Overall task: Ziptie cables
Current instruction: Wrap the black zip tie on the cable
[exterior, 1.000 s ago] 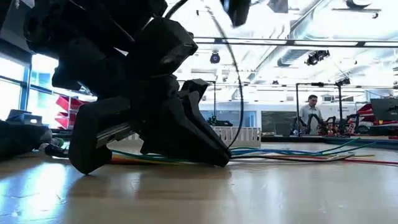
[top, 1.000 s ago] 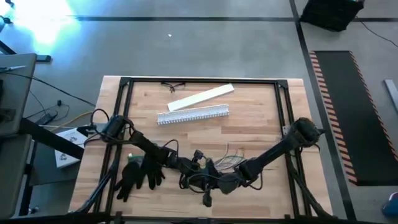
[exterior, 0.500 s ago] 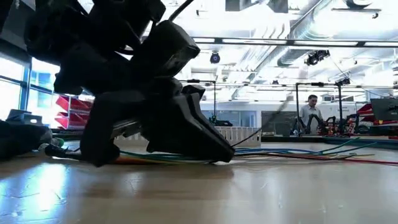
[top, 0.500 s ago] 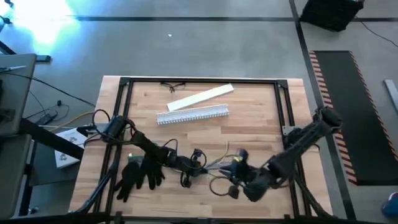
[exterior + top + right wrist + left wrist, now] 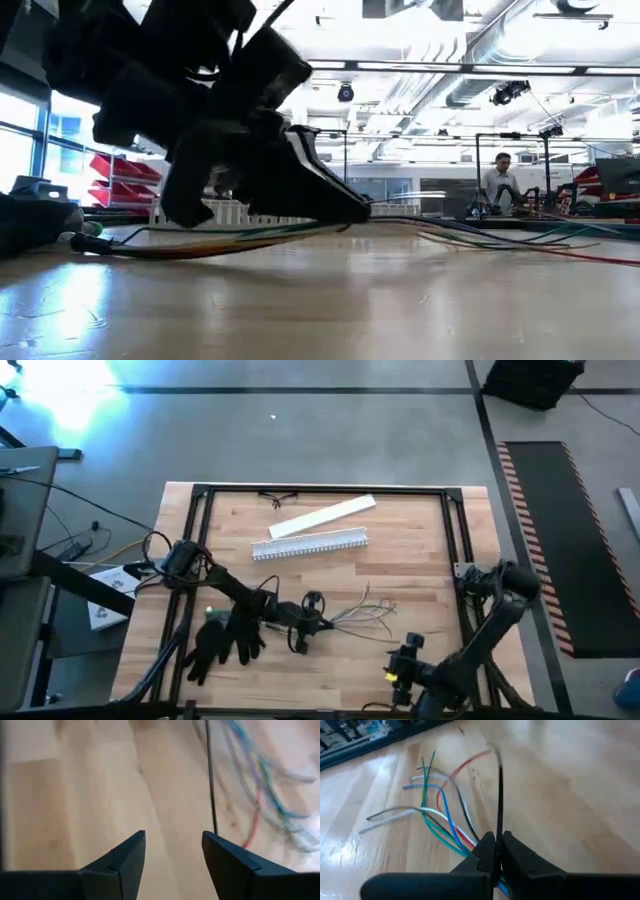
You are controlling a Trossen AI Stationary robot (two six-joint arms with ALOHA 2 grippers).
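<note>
From above, my left gripper sits beside the cables, below the slotted channel. Left wrist: fingers pinched on a black ziptie. Right wrist: right gripper gapes, empty.

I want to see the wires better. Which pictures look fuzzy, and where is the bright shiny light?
Right wrist view: the cables look smeared and soft past the open right gripper. Left wrist view: cables sharper near the shut left gripper, with the far table soft. Low view: bright ceiling lights, sheen on the tabletop. High view: white glare on the floor at top left.
</note>
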